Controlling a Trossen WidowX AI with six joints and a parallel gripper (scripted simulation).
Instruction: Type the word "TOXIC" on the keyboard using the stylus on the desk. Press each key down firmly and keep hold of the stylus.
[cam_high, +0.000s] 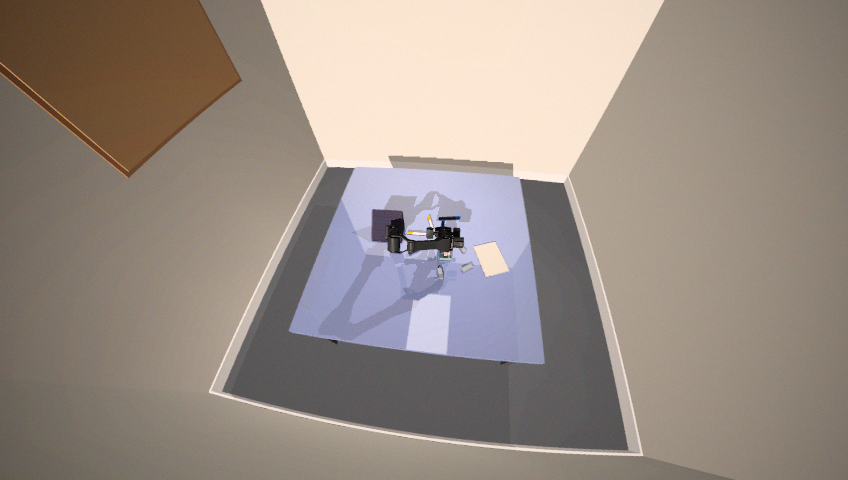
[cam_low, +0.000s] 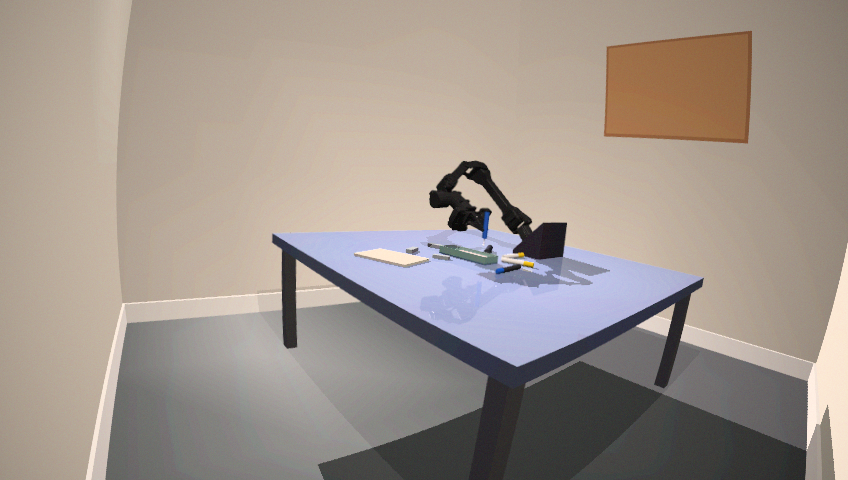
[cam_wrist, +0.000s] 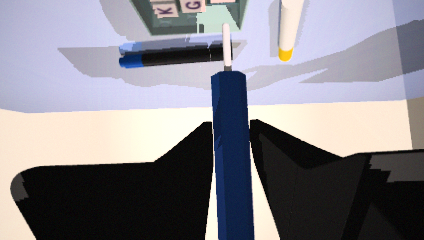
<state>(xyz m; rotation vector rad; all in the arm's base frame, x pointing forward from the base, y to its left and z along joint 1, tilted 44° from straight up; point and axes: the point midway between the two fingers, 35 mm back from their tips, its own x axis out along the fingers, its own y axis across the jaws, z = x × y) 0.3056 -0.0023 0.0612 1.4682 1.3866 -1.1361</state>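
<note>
My gripper (cam_wrist: 230, 129) (cam_low: 474, 221) is shut on the blue stylus (cam_wrist: 231, 165) (cam_low: 485, 222), which stands nearly upright with its thin white tip (cam_wrist: 226, 44) pointing down. In the wrist view the tip is over the pale green end of the keyboard (cam_wrist: 216, 20) (cam_low: 470, 253), just beside the keys K (cam_wrist: 164, 9) and G (cam_wrist: 192, 5). I cannot tell whether the tip touches it. In the top view the arm (cam_high: 425, 240) covers most of the keyboard.
A blue-and-black marker (cam_wrist: 170, 55) (cam_low: 507, 268) and a white marker with a yellow end (cam_wrist: 289, 30) (cam_low: 516, 261) lie by the keyboard's end. A beige board (cam_low: 390, 256) (cam_high: 491, 258), small grey blocks (cam_low: 411, 249) and a dark box (cam_low: 546, 239) share the blue table (cam_low: 535, 321).
</note>
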